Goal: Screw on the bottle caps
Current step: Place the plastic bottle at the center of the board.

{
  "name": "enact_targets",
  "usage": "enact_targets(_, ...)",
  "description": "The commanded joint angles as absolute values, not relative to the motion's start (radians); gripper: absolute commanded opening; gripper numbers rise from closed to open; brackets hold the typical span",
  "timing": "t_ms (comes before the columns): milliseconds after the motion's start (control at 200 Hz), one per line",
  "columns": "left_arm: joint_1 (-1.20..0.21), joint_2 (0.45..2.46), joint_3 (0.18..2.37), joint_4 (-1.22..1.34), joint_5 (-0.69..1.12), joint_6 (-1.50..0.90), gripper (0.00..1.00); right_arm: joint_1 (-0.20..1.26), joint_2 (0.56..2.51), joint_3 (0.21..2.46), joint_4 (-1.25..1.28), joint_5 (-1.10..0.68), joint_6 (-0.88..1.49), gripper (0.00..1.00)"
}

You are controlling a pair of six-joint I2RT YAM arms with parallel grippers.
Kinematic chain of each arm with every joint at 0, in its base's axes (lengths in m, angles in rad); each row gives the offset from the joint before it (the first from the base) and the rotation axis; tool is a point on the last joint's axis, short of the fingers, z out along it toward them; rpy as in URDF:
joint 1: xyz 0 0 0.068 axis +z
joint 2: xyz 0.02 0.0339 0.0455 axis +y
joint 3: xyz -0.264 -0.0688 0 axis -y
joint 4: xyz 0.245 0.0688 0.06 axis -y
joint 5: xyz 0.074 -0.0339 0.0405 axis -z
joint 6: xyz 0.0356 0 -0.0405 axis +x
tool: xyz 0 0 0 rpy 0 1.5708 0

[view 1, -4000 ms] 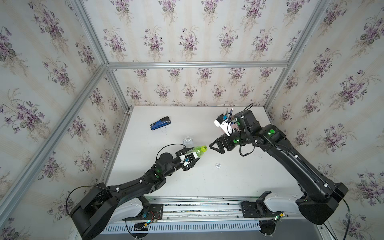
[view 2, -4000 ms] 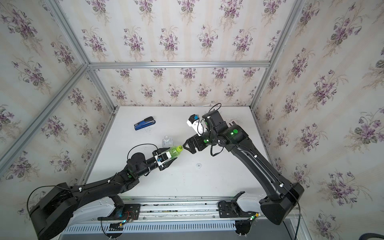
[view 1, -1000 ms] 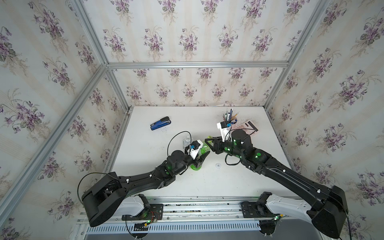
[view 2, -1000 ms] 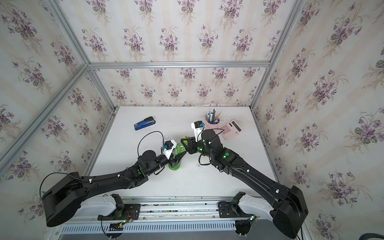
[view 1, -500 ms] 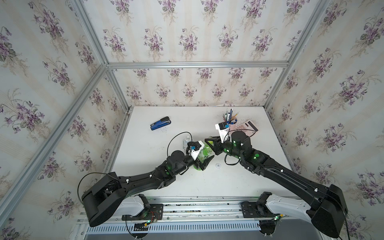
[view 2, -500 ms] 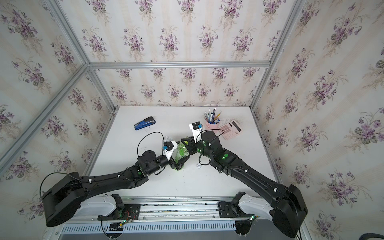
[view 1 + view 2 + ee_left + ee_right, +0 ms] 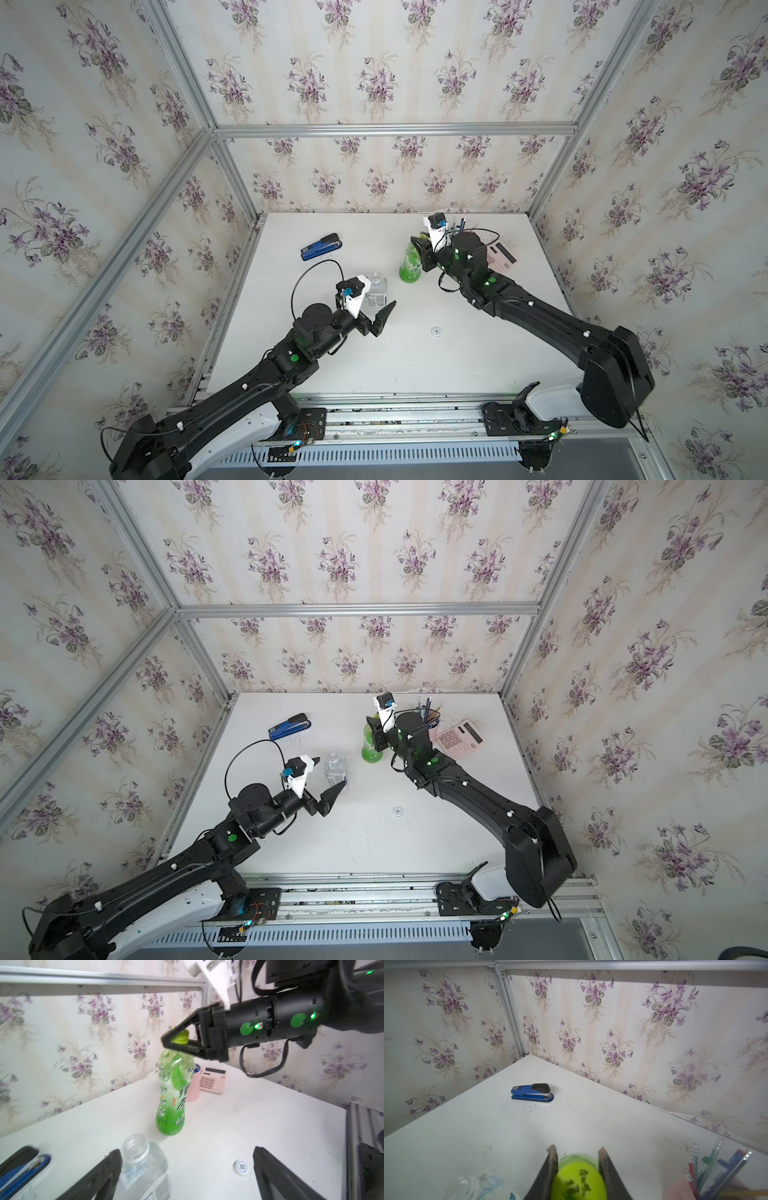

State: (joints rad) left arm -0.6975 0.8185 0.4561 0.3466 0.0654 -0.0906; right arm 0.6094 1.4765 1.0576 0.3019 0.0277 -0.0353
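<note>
Take the table in both top views as a clock face with 12 at the far wall. The green bottle stands upright just past centre toward 12. The right gripper reaches it from 3 o'clock, fingers drawn narrow on the yellow-green cap, which sits on the bottle's neck. The clear bottle stands uncapped at 8 o'clock from the green one. The left gripper is spread wide with that bottle beyond and below its fingers, not between them. The white cap lies flat at 4 o'clock from the clear bottle, apart from both arms. A blue stapler lies at 10 o'clock from it. A pink calculator lies at 3 o'clock from the green bottle. The pen cup stands at 2 o'clock from that bottle, mostly hidden by the right wrist in both top views
</note>
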Motion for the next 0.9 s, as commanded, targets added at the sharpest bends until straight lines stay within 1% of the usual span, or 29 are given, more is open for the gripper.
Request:
enact_targets(0,-0.612,0.813,0.446,0.250,0.116,-0.163,1.00,0.581,1.541,1.100,0.395,0.018,-0.063,0.13)
enact_targets(95,-0.570,0.848,0.440,0.260,0.133,-0.180,1.00,0.569,1.612,1.134,0.391,-0.002,-0.057,0.14)
enact_targets(235,-0.555,0.894,0.426,0.301,0.134,-0.189,1.00,0.563,1.701,1.197,0.342,-0.008,-0.058,0.17)
enact_targets(515,-0.551,0.901,0.410,0.320,0.121,-0.166,1.00,0.562,1.781,1.246,0.291,0.000,-0.085,0.25)
enact_targets(704,-0.552,0.904,0.402,0.320,0.115,-0.153,1.00,0.563,1.788,1.250,0.269,0.001,-0.079,0.37)
enact_targets(784,-0.552,0.905,0.398,0.325,0.114,-0.150,1.00,0.563,1.779,1.252,0.270,0.004,-0.075,0.45)
enact_targets(894,-0.552,0.902,0.391,0.332,0.112,-0.147,1.00,0.563,1.761,1.247,0.277,0.006,-0.078,0.53)
